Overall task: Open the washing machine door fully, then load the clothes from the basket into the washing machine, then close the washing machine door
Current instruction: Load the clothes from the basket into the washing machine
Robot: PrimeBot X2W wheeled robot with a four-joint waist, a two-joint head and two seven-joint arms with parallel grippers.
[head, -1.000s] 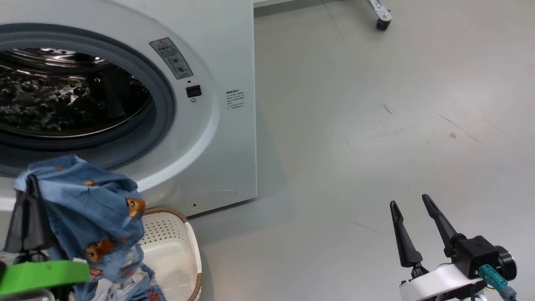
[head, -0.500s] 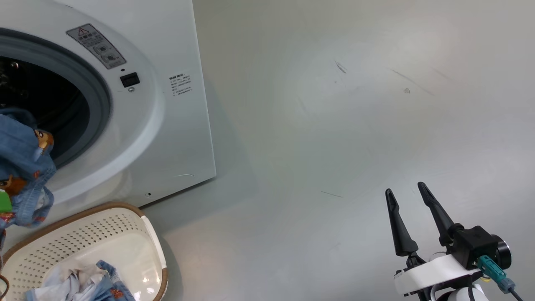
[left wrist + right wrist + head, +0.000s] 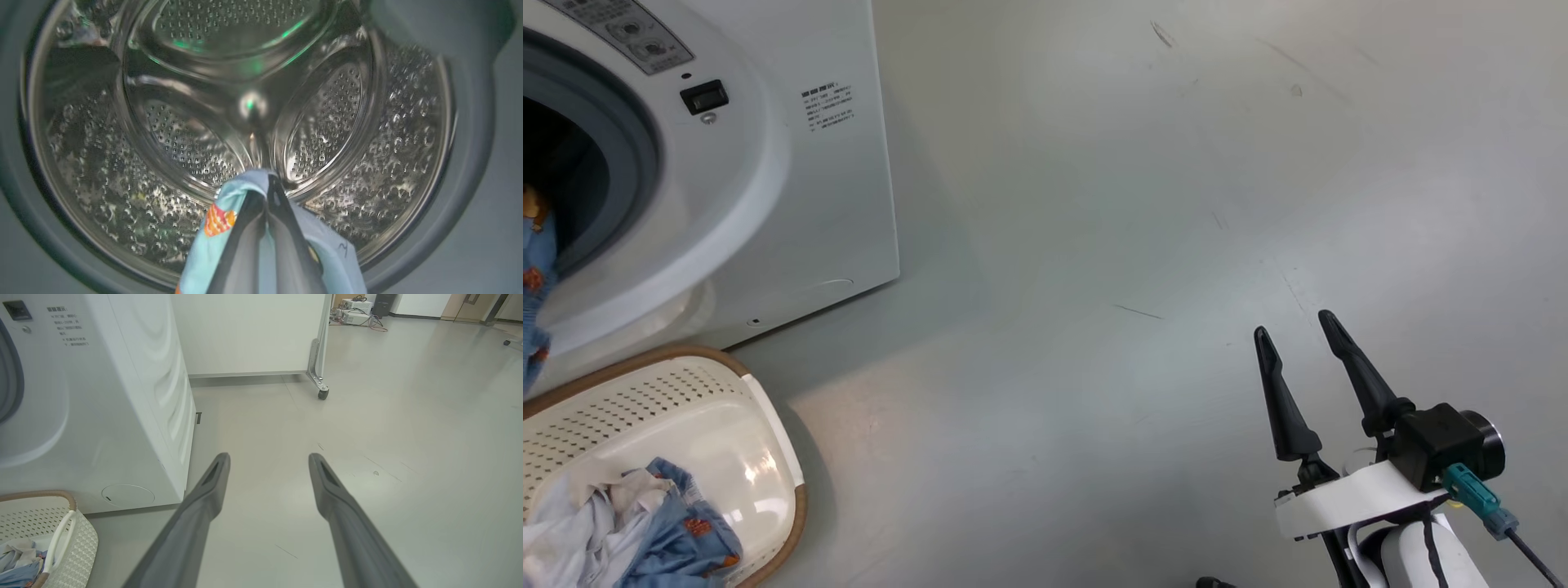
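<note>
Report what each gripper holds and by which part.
Left gripper is shut on a light blue fabric garment with orange prints, pinching a fold that drapes over its tip; which part of the garment cannot be told. Right gripper is open, holding nothing.

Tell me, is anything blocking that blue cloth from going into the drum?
Nothing visible does. The left claw holds the cloth facing the open drum, with no door or other thing between them.

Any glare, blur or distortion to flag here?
Left wrist view: green and white glints on the steel drum; the left gripper and its blue garment are soft, too near the lens. Head view: glare patch on the basket floor. Right wrist view: wide-angle skew on the washing machine; right gripper slightly soft.
</note>
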